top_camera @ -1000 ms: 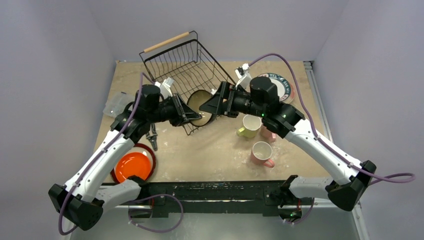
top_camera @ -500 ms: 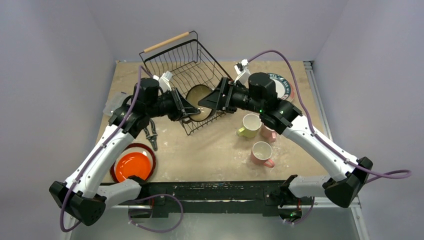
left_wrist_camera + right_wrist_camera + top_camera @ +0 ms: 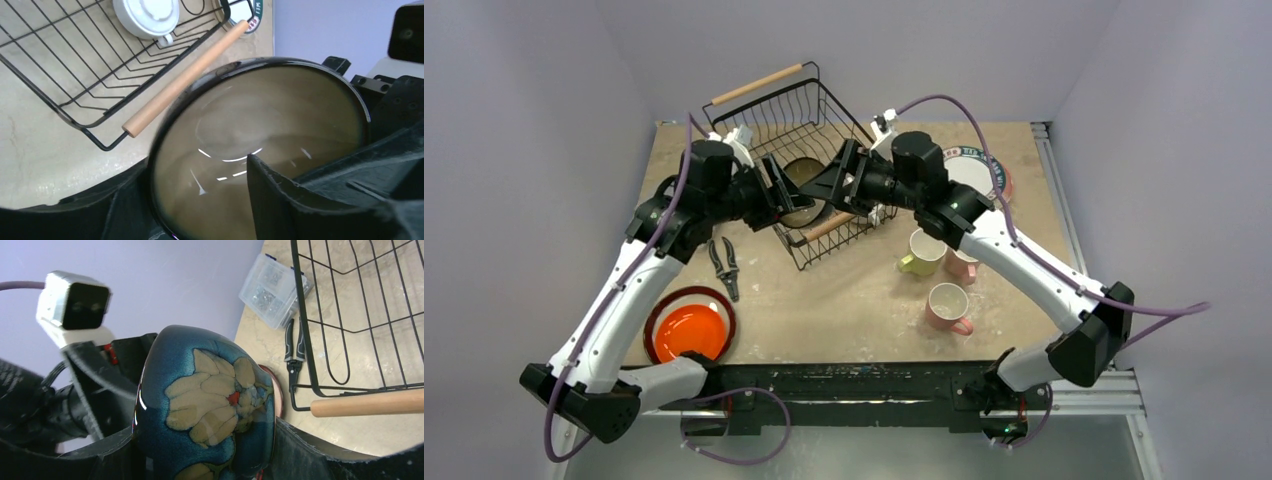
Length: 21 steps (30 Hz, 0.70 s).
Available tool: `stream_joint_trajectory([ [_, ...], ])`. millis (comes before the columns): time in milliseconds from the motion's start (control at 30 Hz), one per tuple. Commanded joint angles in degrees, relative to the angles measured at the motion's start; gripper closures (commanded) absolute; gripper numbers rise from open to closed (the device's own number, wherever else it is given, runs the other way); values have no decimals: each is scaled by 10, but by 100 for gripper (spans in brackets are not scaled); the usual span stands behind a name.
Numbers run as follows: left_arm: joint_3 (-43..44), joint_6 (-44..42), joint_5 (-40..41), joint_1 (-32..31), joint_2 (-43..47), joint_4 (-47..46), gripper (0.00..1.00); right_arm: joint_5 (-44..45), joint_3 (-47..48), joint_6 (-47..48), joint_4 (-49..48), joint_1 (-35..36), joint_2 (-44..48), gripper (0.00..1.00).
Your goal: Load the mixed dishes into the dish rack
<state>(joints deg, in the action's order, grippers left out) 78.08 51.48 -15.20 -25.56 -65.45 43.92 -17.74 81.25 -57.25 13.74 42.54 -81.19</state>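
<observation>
- The teal bowl [image 3: 801, 192] was up between the two grippers, turned on its side, with its beige inside facing the left arm and its flowered blue outside facing the right arm.
- In the top view the bowl lay inside the outline of the dish rack [image 3: 769, 125], close to the near wooden handle [image 3: 829, 226]. I could not tell if it touched the wires.
- The left gripper [image 3: 782, 195] had its jaws apart. In the left wrist view one finger [image 3: 280, 200] stood in front of the bowl's inside and the other [image 3: 100, 215] was outside the dark rim. The gap between them was much wider than the wall of the bowl, so it was not pinching it.
- The right gripper [image 3: 822, 187] held the bowl by its outside. In the right wrist view the round body filled the space from one finger [image 3: 305, 455] to the other.
- A white two-handled cup [image 3: 145, 15] showed bottom up at the rack's wires; I could not tell if it was inside.
- On the table [image 3: 854, 300], right of the rack, stood a yellow-green mug [image 3: 921, 251] and two pink mugs [image 3: 948, 306] [image 3: 964, 266], and a teal-rimmed plate [image 3: 980, 168] lay further back.
- At the near left the orange plate [image 3: 688, 331] lay inside the dark red-rimmed plate [image 3: 687, 291].
- The black pliers [image 3: 724, 265] lay left of the rack, and a clear plastic box [image 3: 274, 289] was just beyond them.
</observation>
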Motion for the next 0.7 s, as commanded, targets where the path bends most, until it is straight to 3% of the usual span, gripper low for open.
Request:
stream_joint_trajectory([
  [0,72,-68,67,13,-12,65,34,24,66,-48,-47,-1,-23,100],
  [133,114,-107,135,26,-12,136,29,55,114,-23,-11,-19,-57,100],
  [333,119,-176,211,27,29,191,22,120,225,104,77,-29,-151,100],
  [667,153,-215,120,27,73,245,12,244,388,337,181,-27,-294,100],
])
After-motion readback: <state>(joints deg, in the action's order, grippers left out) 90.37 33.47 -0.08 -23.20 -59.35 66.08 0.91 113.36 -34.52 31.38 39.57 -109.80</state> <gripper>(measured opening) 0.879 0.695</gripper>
